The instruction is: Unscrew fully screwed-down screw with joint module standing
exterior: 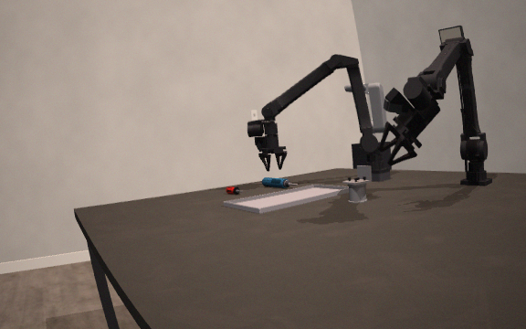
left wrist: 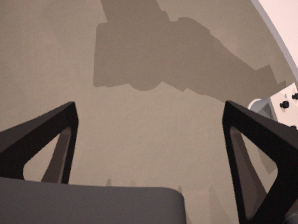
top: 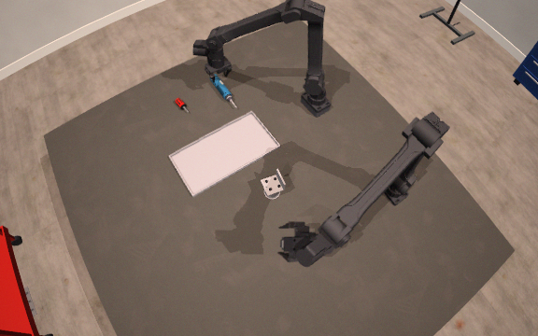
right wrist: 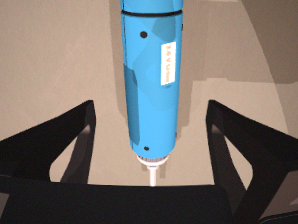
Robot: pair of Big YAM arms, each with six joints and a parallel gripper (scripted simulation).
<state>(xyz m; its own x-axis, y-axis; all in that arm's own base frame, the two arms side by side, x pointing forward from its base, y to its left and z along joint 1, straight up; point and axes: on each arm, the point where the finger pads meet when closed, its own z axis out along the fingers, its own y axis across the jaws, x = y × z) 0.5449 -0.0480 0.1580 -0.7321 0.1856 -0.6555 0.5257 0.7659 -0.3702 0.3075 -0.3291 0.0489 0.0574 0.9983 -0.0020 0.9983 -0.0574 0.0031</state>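
The blue electric screwdriver (top: pixel 223 90) (exterior: pixel 275 183) (right wrist: pixel 152 120) lies flat on the table. My right gripper (top: pixel 219 76) (exterior: pixel 274 169) (right wrist: pixel 150 109) is open above it, fingers on either side of the barrel in the right wrist view, not touching it. The joint module (top: pixel 271 196) (exterior: pixel 357 194) (left wrist: pixel 261 107) stands upright with the pale bracket (top: pixel 273 184) (exterior: pixel 363 173) (left wrist: pixel 287 117) on top. Several dark screw heads show on the bracket; which one is fully down is too small to tell. My left gripper (top: pixel 282 241) (exterior: pixel 385 157) (left wrist: pixel 150 110) is open and empty, raised and tilted beside the module.
A small red screwdriver (top: pixel 180 104) (exterior: pixel 232 190) lies beside the blue one. A shallow white tray (top: pixel 222 178) (exterior: pixel 242 208) lies between the tools and the joint module. It partly shows at the left wrist view's upper right corner.
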